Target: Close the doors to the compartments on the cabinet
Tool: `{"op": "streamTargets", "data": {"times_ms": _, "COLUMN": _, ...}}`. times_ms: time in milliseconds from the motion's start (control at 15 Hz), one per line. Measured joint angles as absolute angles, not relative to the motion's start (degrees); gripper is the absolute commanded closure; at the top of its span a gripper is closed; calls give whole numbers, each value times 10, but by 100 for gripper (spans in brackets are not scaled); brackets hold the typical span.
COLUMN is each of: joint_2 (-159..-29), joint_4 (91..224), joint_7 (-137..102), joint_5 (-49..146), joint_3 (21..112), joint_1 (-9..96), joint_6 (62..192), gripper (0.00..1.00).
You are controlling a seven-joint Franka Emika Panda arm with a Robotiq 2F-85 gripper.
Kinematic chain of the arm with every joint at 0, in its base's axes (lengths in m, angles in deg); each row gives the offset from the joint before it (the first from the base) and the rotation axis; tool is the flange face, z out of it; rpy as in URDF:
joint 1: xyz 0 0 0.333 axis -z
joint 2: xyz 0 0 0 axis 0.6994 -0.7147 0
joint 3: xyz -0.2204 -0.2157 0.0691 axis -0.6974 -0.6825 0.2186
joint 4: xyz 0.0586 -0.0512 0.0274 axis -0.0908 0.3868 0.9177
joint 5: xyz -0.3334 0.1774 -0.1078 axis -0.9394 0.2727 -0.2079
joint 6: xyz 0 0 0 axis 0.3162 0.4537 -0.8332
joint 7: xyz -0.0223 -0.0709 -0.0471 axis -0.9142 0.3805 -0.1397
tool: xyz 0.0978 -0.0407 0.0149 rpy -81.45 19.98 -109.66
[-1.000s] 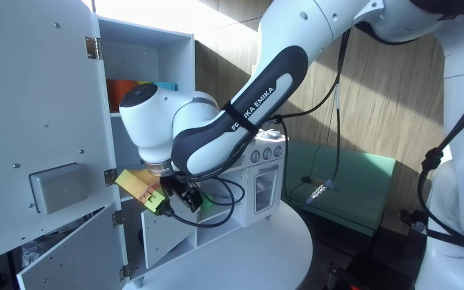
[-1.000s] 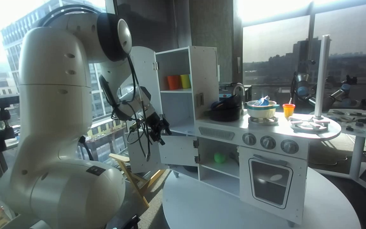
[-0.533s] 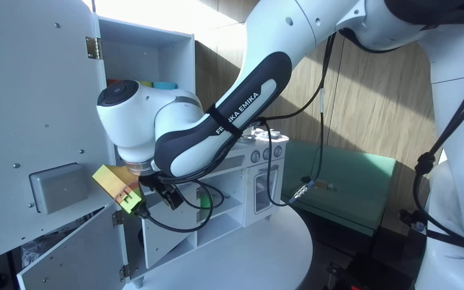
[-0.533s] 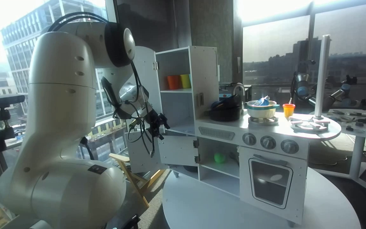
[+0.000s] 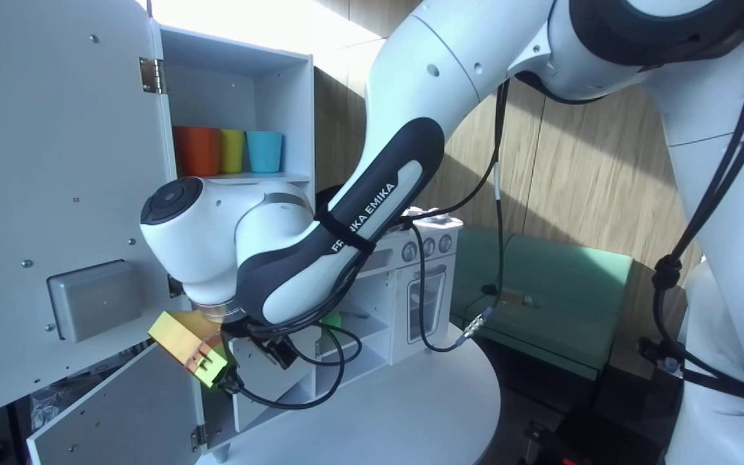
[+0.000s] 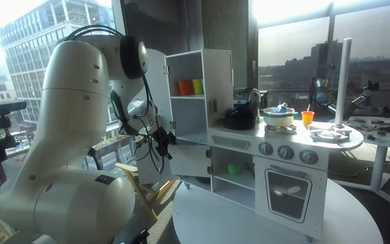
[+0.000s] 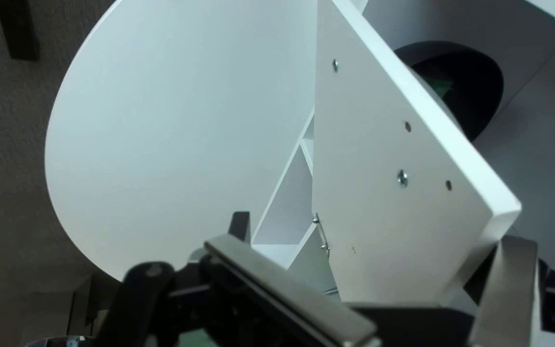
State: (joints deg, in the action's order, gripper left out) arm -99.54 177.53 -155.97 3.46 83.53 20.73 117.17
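"Wrist view: how do we read our gripper [image 7: 376, 246]?"
"Jaws parted; the small door [image 7: 388, 200] shows ajar between them, contact unclear. Our arm [image 5: 378, 203] slopes downward, gripper tilted, before the cabinet [image 6: 218, 81]."

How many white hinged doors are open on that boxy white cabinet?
3, in both exterior views: a tall flat white door, a shorter flat white door below it, and a small flat white door further right. No others show.
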Motion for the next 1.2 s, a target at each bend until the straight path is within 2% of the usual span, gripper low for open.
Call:
{"op": "streamTargets", "data": {"times_ms": 667, "joint_2": -974, "joint_4": 1797, "joint_7": -1475, "joint_5": 73, "joint_3": 810, "joint_1": 228, "joint_6": 981, "gripper": 0}}
{"op": "streamTargets", "data": {"times_ms": 1200, "joint_2": -940, "joint_4": 1808, "joint_7": -1425, "joint_5": -87, "joint_3": 798, "joint_1": 234, "joint_6": 825, "gripper": 0}}
